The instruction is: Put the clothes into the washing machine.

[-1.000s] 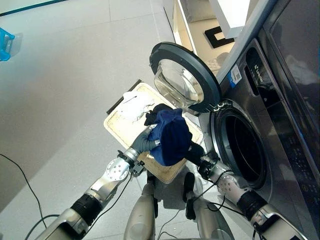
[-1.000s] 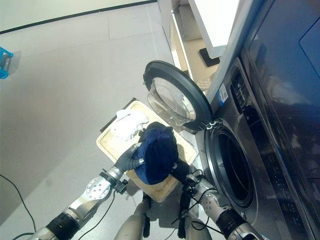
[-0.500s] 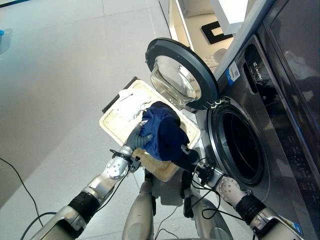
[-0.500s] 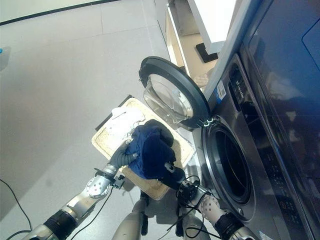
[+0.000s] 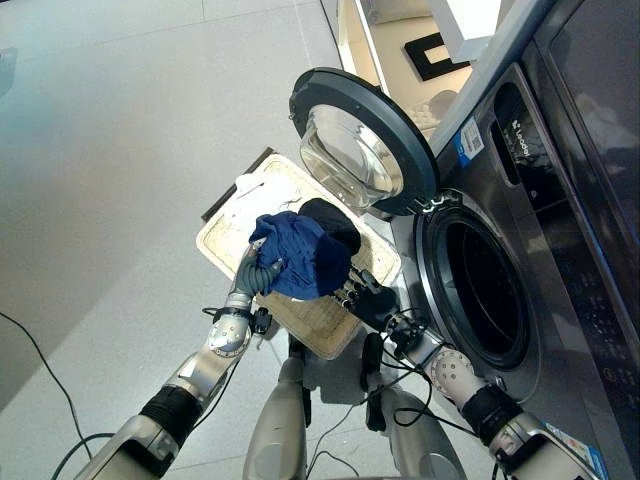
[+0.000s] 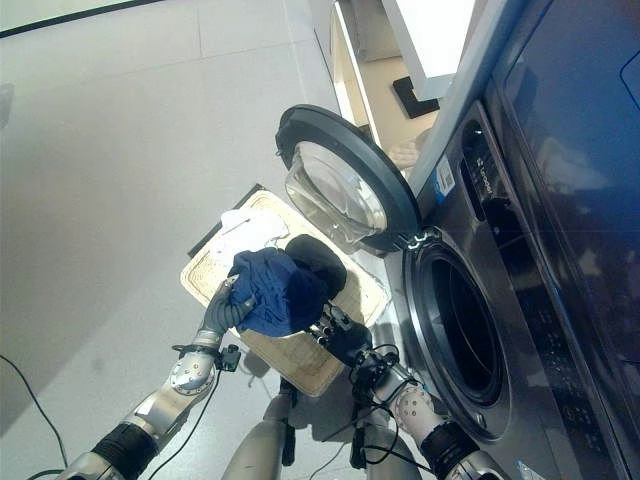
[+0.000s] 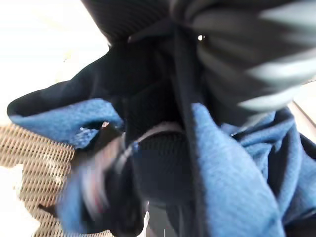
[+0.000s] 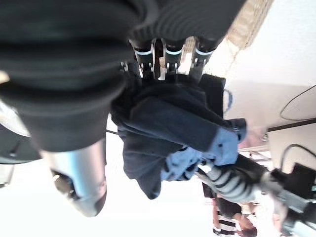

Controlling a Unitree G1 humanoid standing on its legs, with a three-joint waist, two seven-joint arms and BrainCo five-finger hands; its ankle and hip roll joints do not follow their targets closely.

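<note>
Left eye view, what is the left hand (image 5: pixel 258 272) doing?
— Its fingers are curled into a blue garment (image 5: pixel 300 258), holding the bundle up above the woven tray (image 5: pixel 318 322) on the floor.

And the right hand (image 5: pixel 362 298)?
— It sits at the bundle's lower edge, beside a black piece of clothing (image 5: pixel 333 219). In the right wrist view its fingers (image 8: pixel 168 60) reach straight into the dark cloth; I cannot tell whether they pinch it.

Where are the other things?
— A white cloth (image 5: pixel 251 187) lies in the tray's far corner. The washing machine (image 5: pixel 530 250) stands just beside the tray, its round door (image 5: pixel 362 152) swung wide over the tray, and the drum opening (image 5: pixel 482 291) is dark. The garments are outside the machine, near its opening.
</note>
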